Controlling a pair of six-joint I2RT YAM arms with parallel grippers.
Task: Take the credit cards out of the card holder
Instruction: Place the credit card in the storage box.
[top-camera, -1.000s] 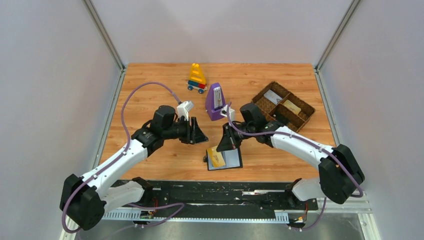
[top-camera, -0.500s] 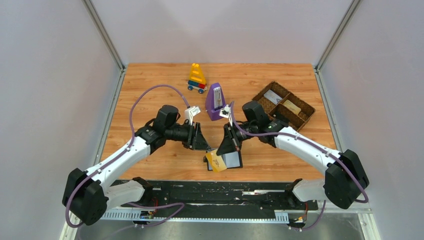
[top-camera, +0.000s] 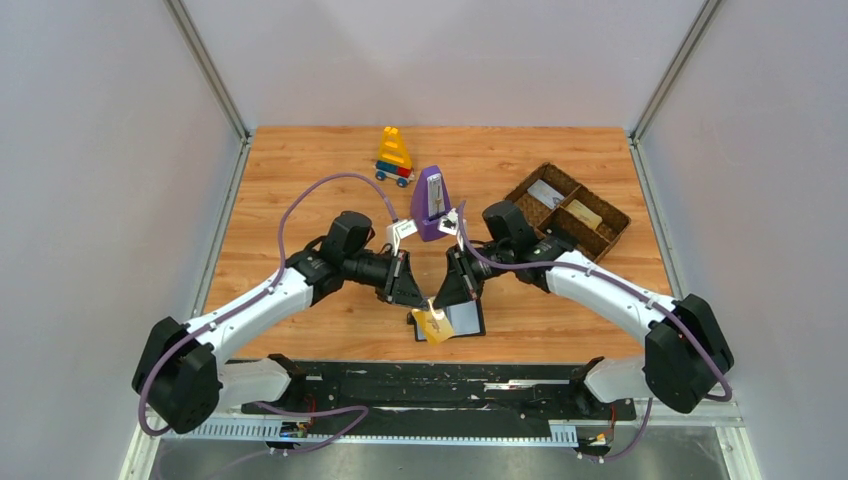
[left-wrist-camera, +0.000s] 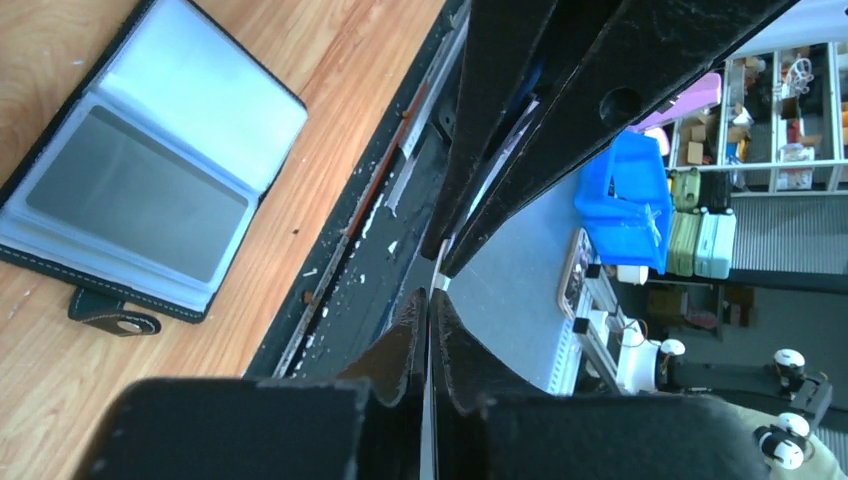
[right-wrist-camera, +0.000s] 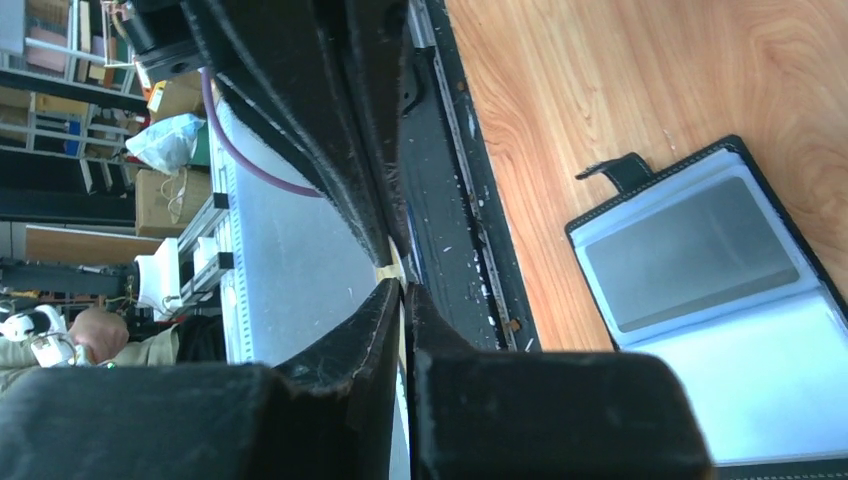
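The black card holder (top-camera: 466, 319) lies open near the table's front edge, its grey-blue panels facing up (left-wrist-camera: 150, 190) (right-wrist-camera: 690, 250). A yellow-orange credit card (top-camera: 434, 323) hangs above the holder's left side, pinched from both sides. My left gripper (top-camera: 419, 301) comes in from the left and is shut on the card's thin edge (left-wrist-camera: 432, 300). My right gripper (top-camera: 446, 298) reaches in from the right, shut on the same card (right-wrist-camera: 402, 290). The two sets of fingertips nearly meet. Most of the card's face is hidden in both wrist views.
A purple metronome (top-camera: 431, 203) stands just behind the grippers. A toy of coloured blocks (top-camera: 394, 156) sits at the back. At the right is a brown woven divided tray (top-camera: 567, 211) with small items inside. A black rail (top-camera: 440, 385) runs along the near edge.
My left gripper has swung right to the card and closed on it. The card was already in the air, held by the right gripper, which barely moved.
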